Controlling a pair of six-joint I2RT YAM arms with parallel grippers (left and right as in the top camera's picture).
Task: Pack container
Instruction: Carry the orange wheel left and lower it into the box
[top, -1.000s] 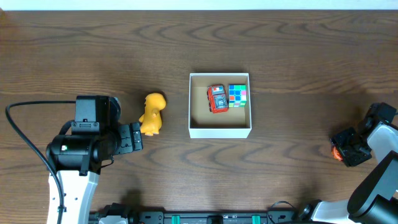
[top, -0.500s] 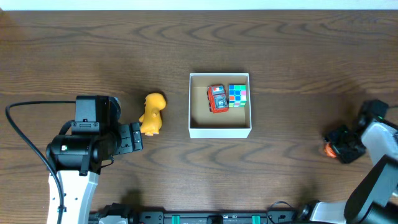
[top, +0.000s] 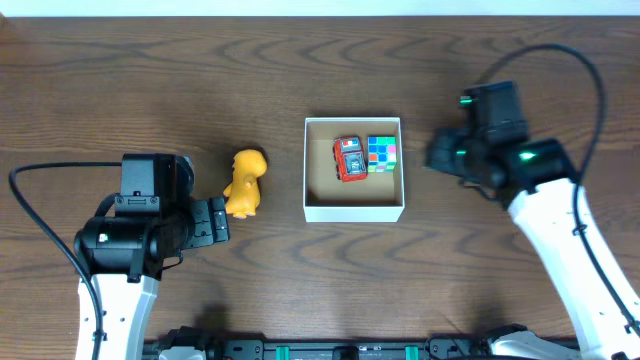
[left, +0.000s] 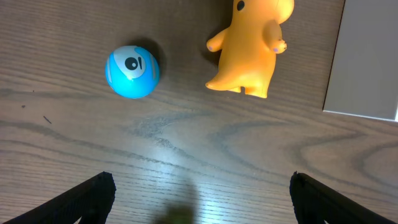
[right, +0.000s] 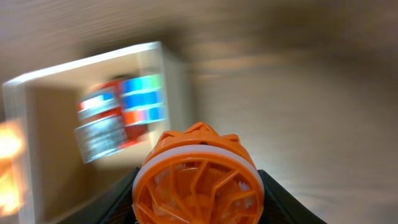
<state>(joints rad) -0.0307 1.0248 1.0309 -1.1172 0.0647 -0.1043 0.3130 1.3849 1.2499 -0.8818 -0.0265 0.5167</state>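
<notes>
The container (top: 353, 211) is a white square box with a brown inside at the table's middle; it also shows blurred in the right wrist view (right: 163, 62). In it lie a red toy car (top: 349, 158) and a coloured cube (top: 381, 154). My right gripper (top: 437, 155) hovers just right of the box, shut on an orange ball toy (right: 198, 175). A yellow dinosaur toy (top: 245, 182) lies left of the box. My left gripper (left: 200, 199) is open and empty, just short of the dinosaur (left: 250, 46) and a blue ball (left: 132, 63).
The left arm's body (top: 130, 235) fills the lower left of the table. The right arm (top: 560, 230) reaches in from the lower right. The box's white wall (left: 370, 59) stands right of the dinosaur in the left wrist view.
My right gripper has swung from the table's far right edge up and left to the box's right side, carrying the orange ball toy. The left arm has not moved.
</notes>
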